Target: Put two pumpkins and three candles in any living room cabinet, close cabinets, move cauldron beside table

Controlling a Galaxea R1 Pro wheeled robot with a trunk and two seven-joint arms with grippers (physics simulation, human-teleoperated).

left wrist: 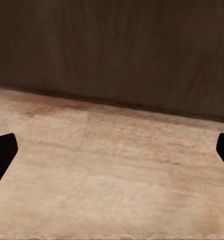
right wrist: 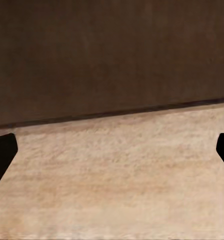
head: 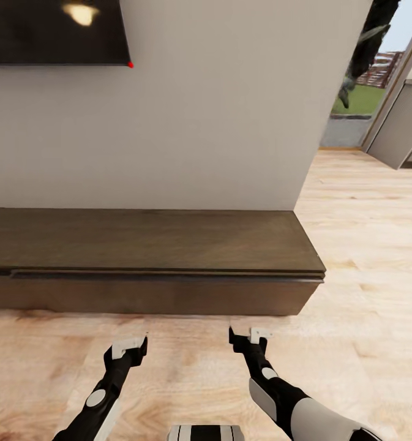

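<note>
Dark-brown wood-grain, the cabinet runs along the wall straight ahead of the robot, its handleless front apparently pushed in. Both the left gripper and the right gripper hover low over the pale wood floor just short of that front, jaws spread wide and empty. With no handle, fingers aimed at the narrow seam under the top could slip off or ram the panel.

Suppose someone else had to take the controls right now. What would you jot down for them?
Left gripper: open, empty, low over the wood floor.
Right gripper: open, empty, likewise.
Both face the front of the cabinet, which looks shut, nothing on its top.
No pumpkins, candles or cauldron in view here, so I cannot tell what is stored.
Left: confirm those, and the cauldron by a table.
</note>
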